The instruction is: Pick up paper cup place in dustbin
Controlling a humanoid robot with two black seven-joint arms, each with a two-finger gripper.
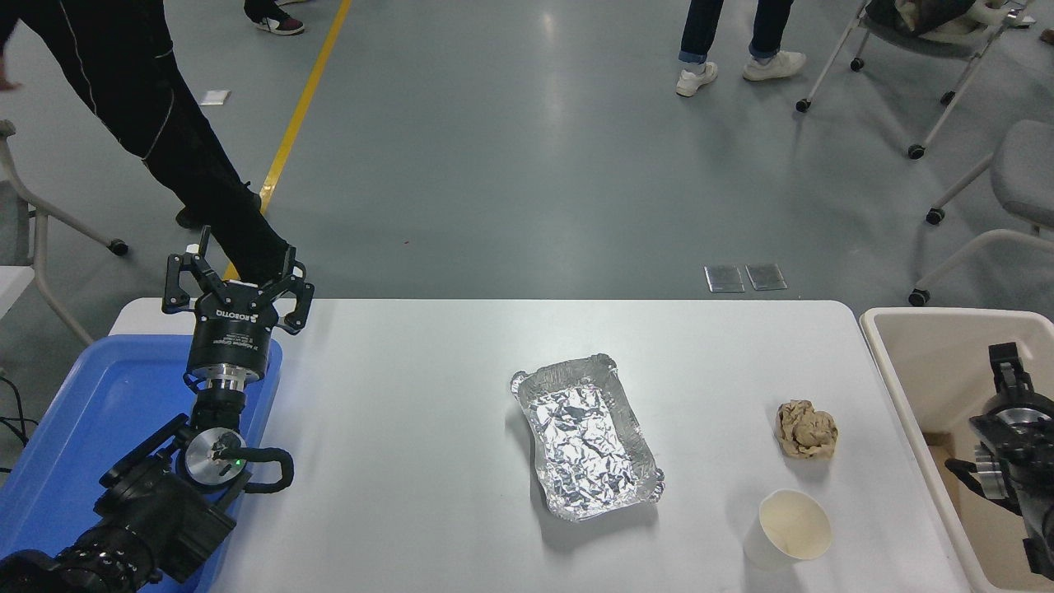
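Note:
The paper cup (pixel 789 531) is white with a cream inside and stands on the white table (pixel 412 412) near its front right, mouth up. The beige dustbin (pixel 893 362) stands past the table's right edge. My right gripper (pixel 1007 362) hangs over the inside of the dustbin, to the right of the cup and well apart from it; I cannot tell whether it is open or shut. My left gripper (pixel 235 272) is open and empty, parked at the lower left over the blue tray (pixel 99 412).
A crinkled silver foil tray (pixel 586 436) lies in the table's middle. A crumpled brown paper ball (pixel 806 429) lies just behind the cup. People's legs and wheeled chairs are on the floor beyond the table's far side.

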